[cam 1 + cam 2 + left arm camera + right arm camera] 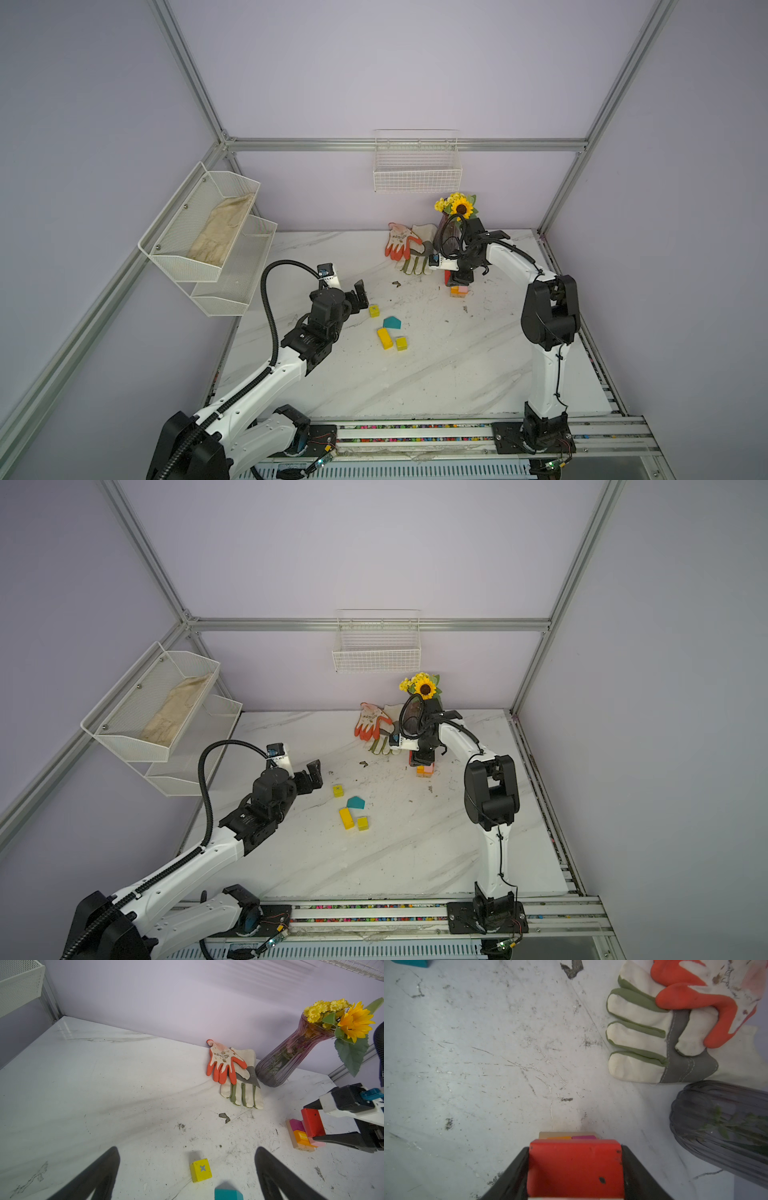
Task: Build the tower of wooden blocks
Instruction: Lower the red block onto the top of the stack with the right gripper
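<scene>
Pieces, three yellow blocks (374, 310) (385, 338) (401, 343), one teal pentagon (392, 322); right gripper (575, 1153) clamps red block (576, 1167); left gripper (187, 1151) gapes empty

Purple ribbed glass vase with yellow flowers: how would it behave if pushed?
Probably tips rather than slides: the purple ribbed glass vase stands tall with yellow flowers bunched on top. Likely rigid and breakable, given its translucent ribbed wall.

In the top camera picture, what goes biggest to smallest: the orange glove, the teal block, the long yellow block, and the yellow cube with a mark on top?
In a top view:
1. orange glove, clearly the largest
2. teal block and long yellow block, which look too alike to rank
3. yellow cube, the smallest
</scene>
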Tool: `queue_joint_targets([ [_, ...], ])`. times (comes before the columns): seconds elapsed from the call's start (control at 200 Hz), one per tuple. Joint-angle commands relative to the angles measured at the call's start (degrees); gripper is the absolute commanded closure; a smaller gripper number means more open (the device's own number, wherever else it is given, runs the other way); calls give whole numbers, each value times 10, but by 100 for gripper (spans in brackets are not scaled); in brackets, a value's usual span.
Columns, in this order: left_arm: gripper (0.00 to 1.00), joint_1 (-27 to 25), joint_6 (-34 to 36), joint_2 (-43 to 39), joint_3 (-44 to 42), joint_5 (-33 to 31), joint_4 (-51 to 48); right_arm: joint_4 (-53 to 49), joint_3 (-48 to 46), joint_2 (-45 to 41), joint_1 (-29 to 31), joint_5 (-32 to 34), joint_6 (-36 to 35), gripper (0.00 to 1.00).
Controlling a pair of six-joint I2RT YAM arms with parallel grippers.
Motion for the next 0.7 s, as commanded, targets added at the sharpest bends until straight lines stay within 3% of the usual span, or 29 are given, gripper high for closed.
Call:
queue_joint_targets([
  [0.0,0,2,8,-6,1,-7,20,-27,20,8,-4,-11,-1,100],
  [0.695,0,2,9,4,3,-2,20,-42,32,46,-22,-24,3,100],
])
